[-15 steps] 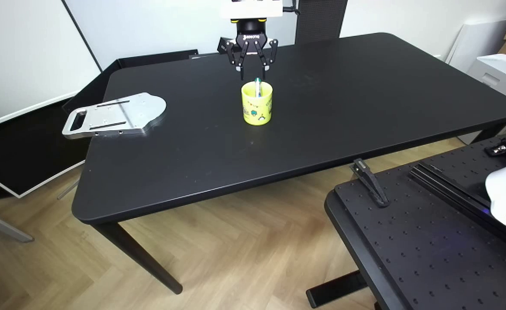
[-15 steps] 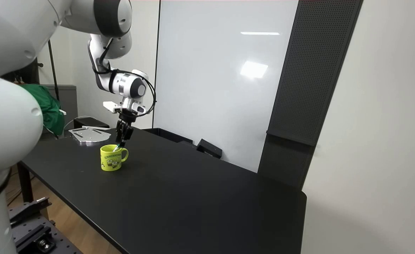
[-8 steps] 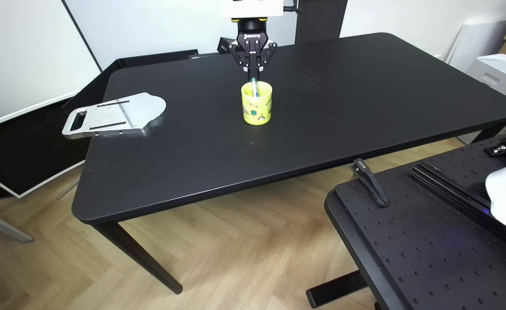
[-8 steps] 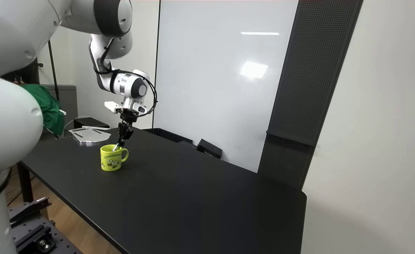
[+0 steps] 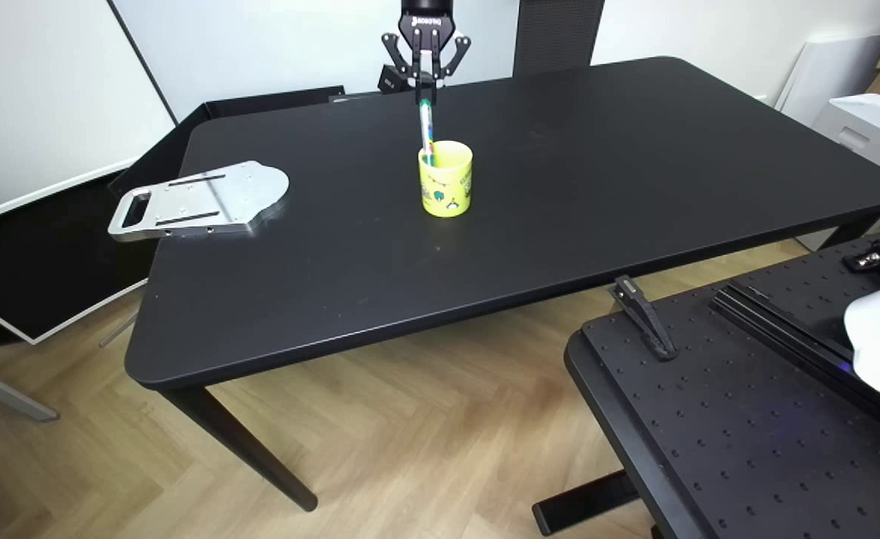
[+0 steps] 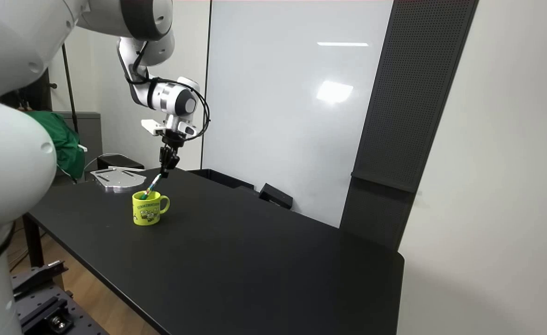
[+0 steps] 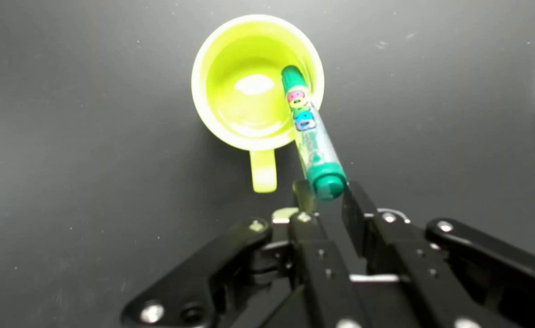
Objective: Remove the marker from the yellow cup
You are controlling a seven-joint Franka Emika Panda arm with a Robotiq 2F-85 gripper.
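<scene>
Yellow cup [image 5: 445, 191]: is standing upright on the desk [image 5: 597, 172], its handle [image 7: 263, 173] jutting from one side and small cartoons showing on its wall.
Marker [image 7: 312, 132]: is slanting, its lower green end sitting inside the cup's mouth and its body reaching up above the rim (whether it is touching that rim, I cannot tell).
End effector [image 7: 326, 189]: is hovering higher than the cup, toward its handle side, and pinching narrowly on the marker's upper green end.
Metal plate [image 5: 207, 198]: is lying flat on the desk, well apart from the cup in both exterior views.
Whiteboard [image 6: 278, 93]: is standing beyond the cup, catching a bright glare.
</scene>
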